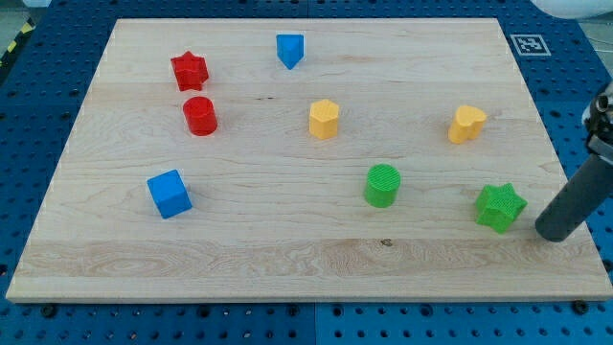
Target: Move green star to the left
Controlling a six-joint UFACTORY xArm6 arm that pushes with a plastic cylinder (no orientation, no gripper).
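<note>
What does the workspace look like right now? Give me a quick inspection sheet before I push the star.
Surface: wooden board, flat, lying on a blue perforated table.
Job's things: green star near the view's right edge of the board.
Clutter: green cylinder to the star's left, in its path; yellow blocks; red star; red cylinder; blue cube; blue block near the top.
Grippers: none; my tip sits just right of the green star, a small gap between.
Cables: nothing seen.
Surroundings: fiducial marker at the top right.
</note>
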